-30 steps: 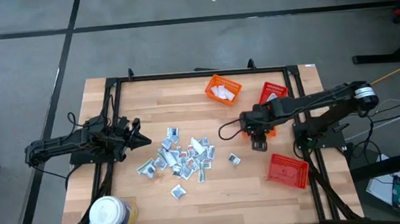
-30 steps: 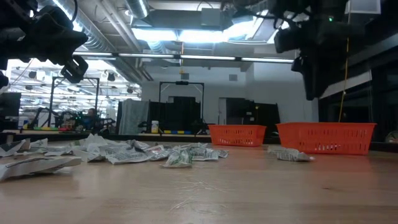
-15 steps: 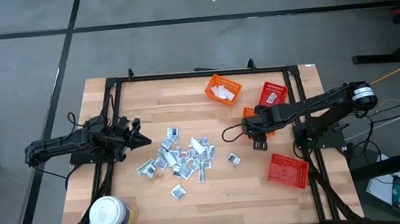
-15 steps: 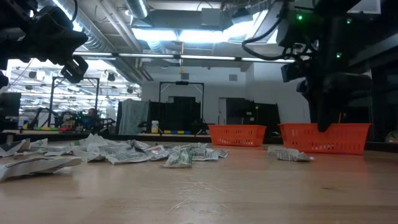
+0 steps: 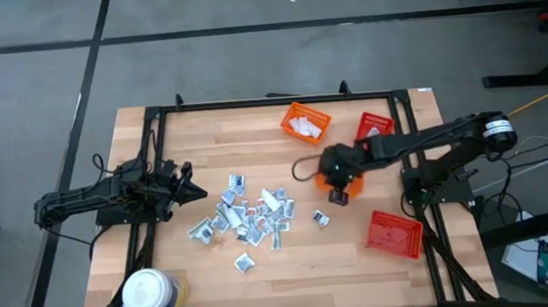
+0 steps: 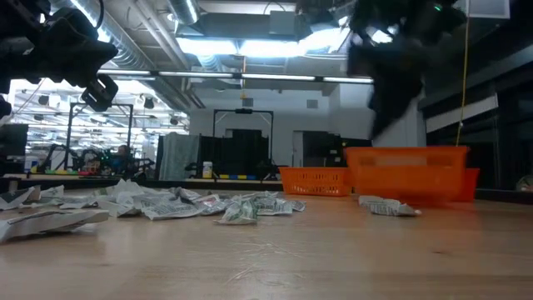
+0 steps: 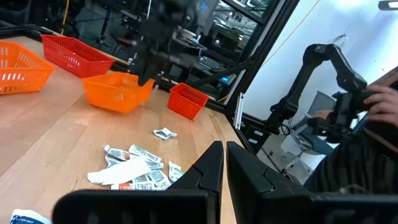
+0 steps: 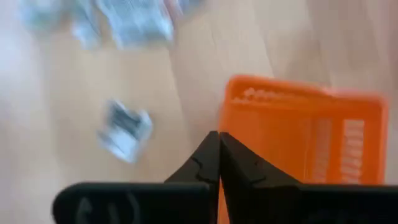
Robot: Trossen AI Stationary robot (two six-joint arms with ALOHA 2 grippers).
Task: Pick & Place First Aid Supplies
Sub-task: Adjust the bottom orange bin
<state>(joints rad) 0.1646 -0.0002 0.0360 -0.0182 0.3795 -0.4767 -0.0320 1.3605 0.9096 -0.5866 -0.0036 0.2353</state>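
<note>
Silvery sachets (image 5: 250, 215) lie in a loose pile at mid-table, with one stray sachet (image 5: 321, 219) to its right. My right gripper (image 5: 335, 173) reaches in from the right and is shut on a small orange mesh basket (image 5: 346, 185), just right of the pile. In the left wrist view the same basket (image 7: 118, 93) sits tilted beneath my right gripper (image 7: 144, 73). My left gripper (image 5: 198, 190) waits shut, above the table left of the pile. My right gripper pinches the orange basket's rim (image 8: 229, 134) on one wall near a corner, between its two shut fingers. The fingers come from above, pointing down. The basket (image 6: 408, 171) tilts, its gripped side higher; whether its low side touches the table I cannot tell.
Another orange basket (image 5: 306, 123) holding white packets stands at the far edge. A red basket (image 5: 373, 127) is far right and a second red basket (image 5: 395, 232) near right. A white-lidded jar (image 5: 149, 294) stands at the near left corner. Black frame rails border the table.
My right gripper has come down onto the orange basket that sat under its arm, taken hold of it, and moved toward the table's left edge. The basket has shifted left with it toward the sachet pile and now sits tilted.
</note>
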